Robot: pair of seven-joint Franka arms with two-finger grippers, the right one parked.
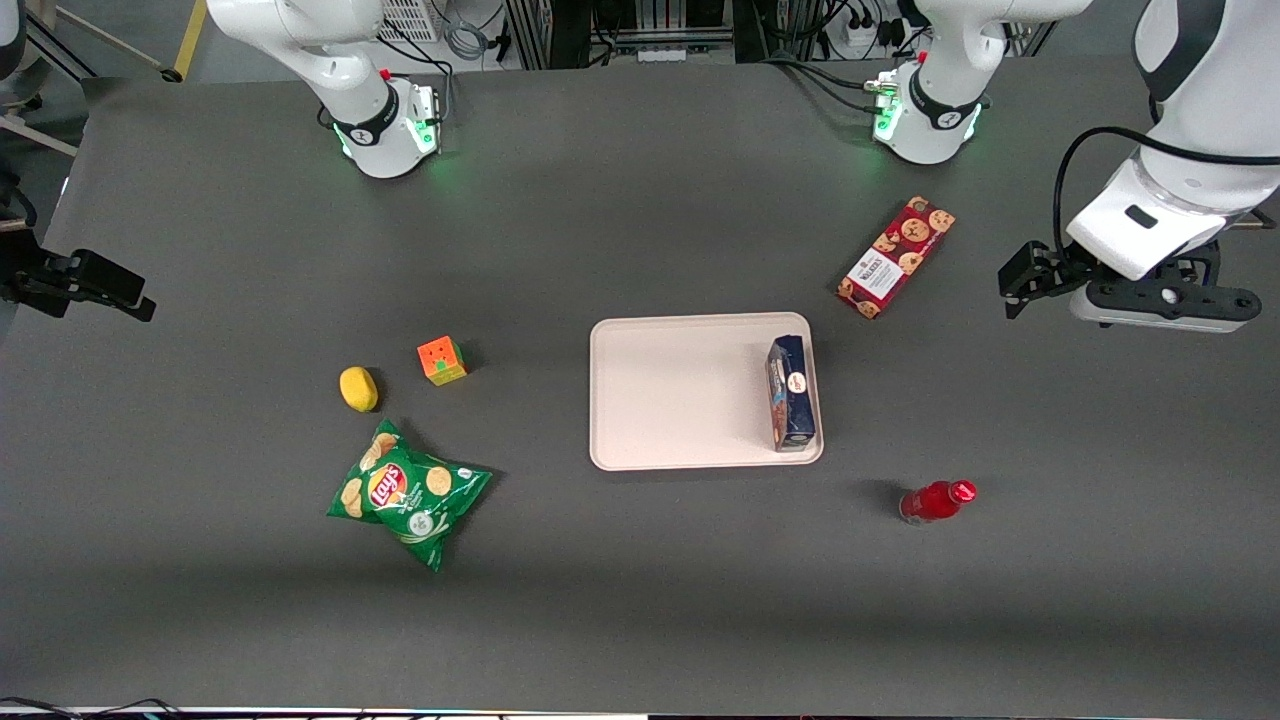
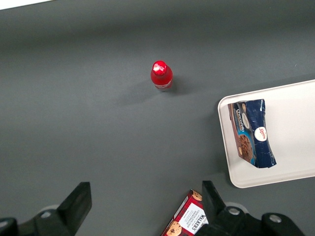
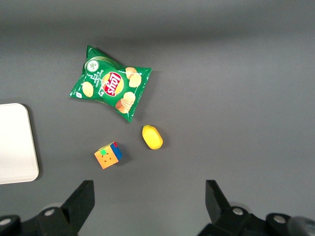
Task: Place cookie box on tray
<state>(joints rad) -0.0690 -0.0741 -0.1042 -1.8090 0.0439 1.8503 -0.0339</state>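
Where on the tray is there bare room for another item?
Most of the tray is bare, from its parked-arm edge up to the cookie box. The box fills the strip along the working-arm edge. The open gripper hangs off the tray, above the red box.

Front view looks steeply down over the whole table. Left wrist view faces downward, sharing the tray (image 1: 690,390) (image 2: 295,147) edge; gripper (image 2: 145,209) fingers spread, high above the table.

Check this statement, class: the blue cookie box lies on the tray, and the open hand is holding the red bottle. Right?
One error. The open hand holds nothing, and the red bottle stands apart on the table, as the front view shows. The cookie box does lie on the tray.
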